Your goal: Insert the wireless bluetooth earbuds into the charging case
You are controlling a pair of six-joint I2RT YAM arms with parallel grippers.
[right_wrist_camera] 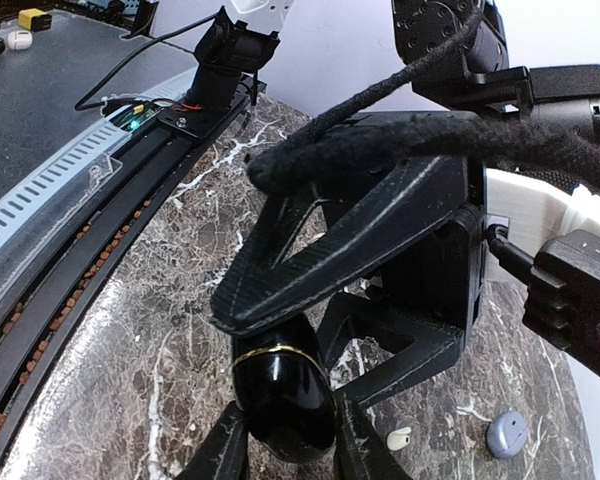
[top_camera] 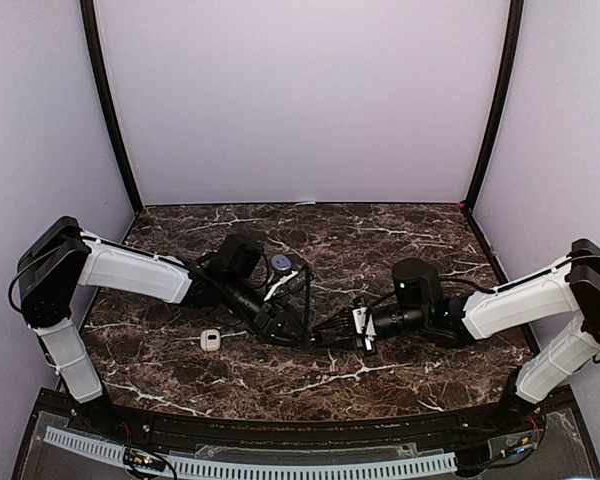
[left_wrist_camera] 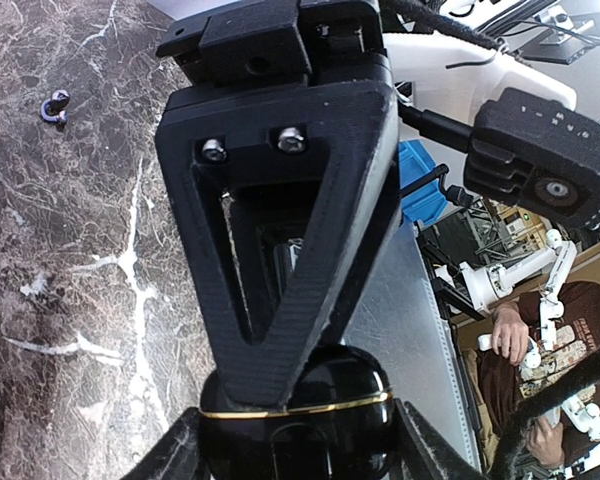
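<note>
Top external: left gripper (top_camera: 304, 337) and right gripper (top_camera: 330, 335) both clamp the black charging case (left_wrist_camera: 295, 435) mid-table, apparently closed, white earbud (right_wrist_camera: 400, 437) loose on the marble table (right_wrist_camera: 130, 330) nearby; case-prep step, next likely needs it pried open.

Pinching the charging case (left_wrist_camera: 325, 412) from both ends, right up at the lens.

Holding that glossy black case, thin gold band round its middle, low at the bottom edge between the splayed black fingers of the left gripper (left_wrist_camera: 298, 465). Meeting it from above with the right gripper (left_wrist_camera: 278, 388): one big triangular black finger, two silver screws (left_wrist_camera: 291, 139) near its base, tip down on the case just above the band. Catching the dark marble tabletop (left_wrist_camera: 70, 300) on the left, with one small dark earbud (left_wrist_camera: 54, 104) up in the corner, well apart. Glimpsing the white right arm (left_wrist_camera: 480, 70) upper right and a person (left_wrist_camera: 570, 330) in a brown shirt beyond.
</note>
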